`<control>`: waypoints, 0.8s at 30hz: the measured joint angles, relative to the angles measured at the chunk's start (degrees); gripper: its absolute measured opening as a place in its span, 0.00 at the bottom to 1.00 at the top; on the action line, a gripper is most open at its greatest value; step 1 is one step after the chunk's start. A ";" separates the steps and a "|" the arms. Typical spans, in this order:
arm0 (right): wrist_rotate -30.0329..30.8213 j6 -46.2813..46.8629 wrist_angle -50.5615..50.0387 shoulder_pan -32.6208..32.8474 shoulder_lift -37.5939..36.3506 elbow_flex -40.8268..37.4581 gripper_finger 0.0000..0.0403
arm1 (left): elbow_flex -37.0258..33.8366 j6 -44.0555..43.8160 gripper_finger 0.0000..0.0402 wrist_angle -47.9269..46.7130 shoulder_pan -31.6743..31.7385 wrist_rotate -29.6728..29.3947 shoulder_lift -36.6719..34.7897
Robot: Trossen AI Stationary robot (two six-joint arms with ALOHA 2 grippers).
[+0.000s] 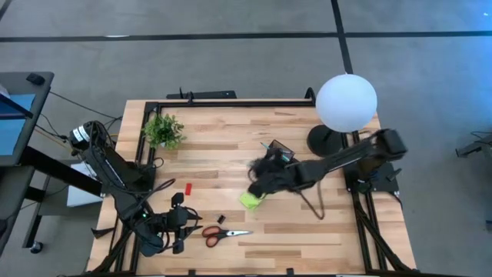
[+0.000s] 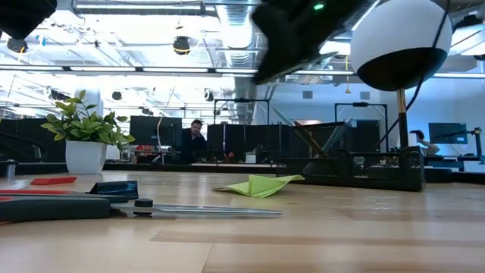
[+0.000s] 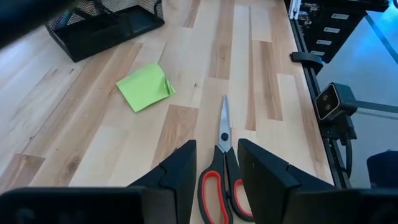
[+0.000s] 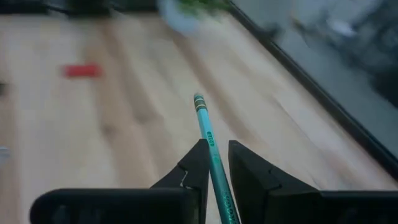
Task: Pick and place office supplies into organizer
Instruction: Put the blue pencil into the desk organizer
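On the wooden surface (image 2: 318, 243) the scissors (image 2: 114, 206) lie flat in front, blades pointing right. Behind them sits a crumpled lime-green sticky-note pad (image 2: 260, 184), with the black mesh organizer (image 2: 364, 170) to its right. A potted plant (image 2: 85, 140) stands at left beside a small red block (image 2: 53, 180). Overhead hangs a dark shape, perhaps an arm (image 2: 303, 30).

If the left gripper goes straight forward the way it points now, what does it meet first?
Probably the red-handled scissors: they lie on the table between the fingers of the open left gripper, blades pointing ahead. Whether the gripper is above them is unclear.

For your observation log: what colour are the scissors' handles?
Red handles on the scissors; the left wrist view shows them best.
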 joint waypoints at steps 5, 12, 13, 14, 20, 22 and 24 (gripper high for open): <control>0.26 16.11 -22.56 -0.03 -8.58 -0.01 0.12 | 0.00 -0.04 0.28 0.02 0.04 -0.03 0.00; -0.78 21.08 -36.16 -1.64 -9.94 -0.01 0.12 | 0.00 -0.07 0.28 0.28 0.04 -0.54 0.00; -1.01 21.84 -37.78 -2.12 -9.71 -0.01 0.12 | 0.00 -0.07 0.28 0.36 0.04 -0.56 0.00; -1.14 22.79 -40.01 -2.68 -9.63 -0.01 0.12 | 0.00 -0.07 0.28 0.37 0.04 -0.59 0.00; -3.26 24.83 -45.36 -6.26 -8.18 0.11 0.12 | 0.00 -0.04 0.28 0.34 0.07 -0.86 0.00; -6.26 24.25 -45.59 -7.61 -7.33 0.07 0.12 | 0.00 -0.04 0.28 0.15 0.11 -0.87 0.00; -9.77 21.60 -45.43 -8.59 -6.23 -0.01 0.12 | 0.00 -0.04 0.28 0.09 0.11 -0.85 0.00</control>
